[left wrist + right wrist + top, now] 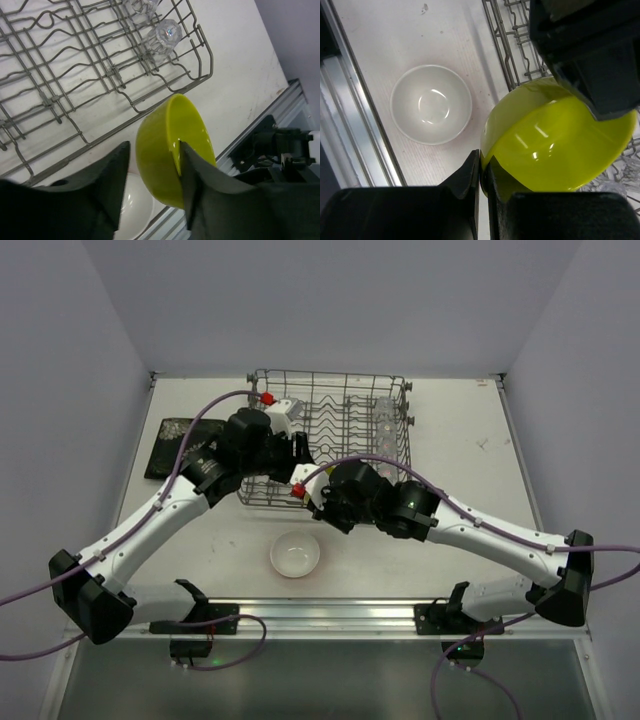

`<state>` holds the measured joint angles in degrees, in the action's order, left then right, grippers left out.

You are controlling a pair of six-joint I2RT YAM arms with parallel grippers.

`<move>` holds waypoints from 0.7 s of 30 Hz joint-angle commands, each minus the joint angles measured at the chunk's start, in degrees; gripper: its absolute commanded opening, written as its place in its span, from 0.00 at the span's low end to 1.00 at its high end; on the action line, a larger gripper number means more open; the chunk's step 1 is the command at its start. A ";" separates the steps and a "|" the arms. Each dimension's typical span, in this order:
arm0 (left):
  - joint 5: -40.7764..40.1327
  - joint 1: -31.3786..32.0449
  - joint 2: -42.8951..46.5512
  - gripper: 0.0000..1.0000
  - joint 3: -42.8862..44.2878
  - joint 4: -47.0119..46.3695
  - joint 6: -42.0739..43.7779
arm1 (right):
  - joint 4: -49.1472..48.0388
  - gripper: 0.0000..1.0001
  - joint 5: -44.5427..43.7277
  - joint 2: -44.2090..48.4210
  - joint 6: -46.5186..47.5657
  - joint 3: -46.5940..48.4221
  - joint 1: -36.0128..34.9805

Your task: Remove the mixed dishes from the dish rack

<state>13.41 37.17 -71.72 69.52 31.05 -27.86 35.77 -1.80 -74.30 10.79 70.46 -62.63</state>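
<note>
The small yellow-green bowl (160, 150) (560, 150) hangs on edge just outside the near edge of the dish rack (330, 390) (75, 75) (505, 50). My right gripper (481, 160) (315, 495) is shut on the bowl's rim. My left gripper (154, 146) (298, 455) straddles the bowl's wall. One of its fingers (192, 175) touches the inside, while the other stands a little off the outside. Clear glasses (166, 34) (383, 420) stand in the rack's right end. In the top view the arms hide the yellow-green bowl.
A small bowl with a white inside (295, 554) (431, 104) (135, 200) sits upright on the table below the held bowl. A square black plate (170, 445) lies on the table left of the rack. The metal rail (320, 615) runs along the near edge.
</note>
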 commanded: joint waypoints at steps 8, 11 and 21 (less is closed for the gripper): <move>-7.60 1.50 -2.72 0.18 -0.17 2.70 2.63 | -0.27 0.00 -7.51 -2.86 0.82 6.27 -1.09; -9.01 2.03 -3.77 0.15 -0.70 2.61 3.07 | 0.88 0.00 -9.00 -4.71 0.73 8.11 -1.27; -10.51 3.17 -5.62 0.00 -1.49 2.97 4.39 | 1.32 0.00 -9.62 -7.79 0.90 10.31 -2.49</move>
<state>4.99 39.92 -76.55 69.41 31.27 -24.91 40.01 -7.99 -82.63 10.74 76.55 -64.38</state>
